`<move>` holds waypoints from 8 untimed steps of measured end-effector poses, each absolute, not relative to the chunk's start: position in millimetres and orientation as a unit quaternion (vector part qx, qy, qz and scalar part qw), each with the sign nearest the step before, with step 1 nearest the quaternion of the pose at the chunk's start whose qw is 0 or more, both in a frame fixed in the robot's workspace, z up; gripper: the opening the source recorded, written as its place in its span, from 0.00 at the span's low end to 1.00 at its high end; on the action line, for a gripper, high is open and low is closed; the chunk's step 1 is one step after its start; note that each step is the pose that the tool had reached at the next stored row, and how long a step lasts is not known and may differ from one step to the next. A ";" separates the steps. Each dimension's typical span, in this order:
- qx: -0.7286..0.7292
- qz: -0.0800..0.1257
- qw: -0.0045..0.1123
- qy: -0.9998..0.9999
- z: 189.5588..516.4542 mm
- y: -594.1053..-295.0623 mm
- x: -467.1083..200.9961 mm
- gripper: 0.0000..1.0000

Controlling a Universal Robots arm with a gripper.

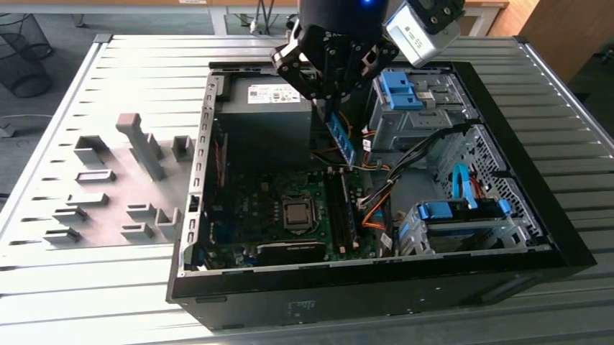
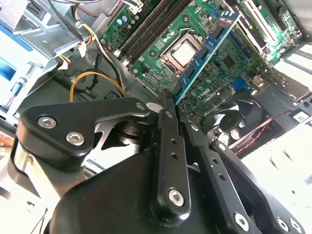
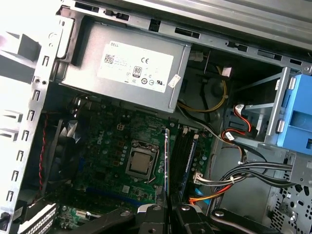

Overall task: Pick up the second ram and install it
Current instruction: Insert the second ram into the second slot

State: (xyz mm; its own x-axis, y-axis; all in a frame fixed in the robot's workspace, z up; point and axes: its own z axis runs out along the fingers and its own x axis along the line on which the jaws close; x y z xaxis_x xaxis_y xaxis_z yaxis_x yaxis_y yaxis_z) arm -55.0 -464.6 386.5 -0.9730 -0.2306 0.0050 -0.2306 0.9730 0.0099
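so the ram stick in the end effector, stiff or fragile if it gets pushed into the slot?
Likely stiff: the second ram juts from the end effector without visible sag. Probably light, being thin and flat. Likely fragile: it is held by one end, chips exposed, so off-axis pushing could stress it.

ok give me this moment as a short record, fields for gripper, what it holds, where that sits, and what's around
gripper: black fingered gripper, shut on the stick's upper end
held item: long thin blue-green memory stick with small dark chips, also in the second wrist view
position: above the green motherboard, inside the open black computer case, not yet seated
slots: long black memory slots below
nearby: grey plastic fixture blocks on the metal table, the exterior view's left
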 end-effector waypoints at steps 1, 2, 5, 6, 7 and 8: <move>0.113 -0.005 0.003 -0.994 386.2 -464.6 -55.0 0.14; 0.111 -0.005 0.003 -0.994 386.0 -464.6 -55.0 0.14; 0.108 -0.005 0.003 -0.994 385.8 -464.6 -55.0 0.14; 0.108 -0.005 0.003 -0.994 385.7 -464.6 -55.0 0.14; 0.108 -0.005 0.003 -0.994 385.5 -464.6 -55.0 0.14; 0.108 -0.005 0.003 -0.994 385.3 -464.6 -55.0 0.14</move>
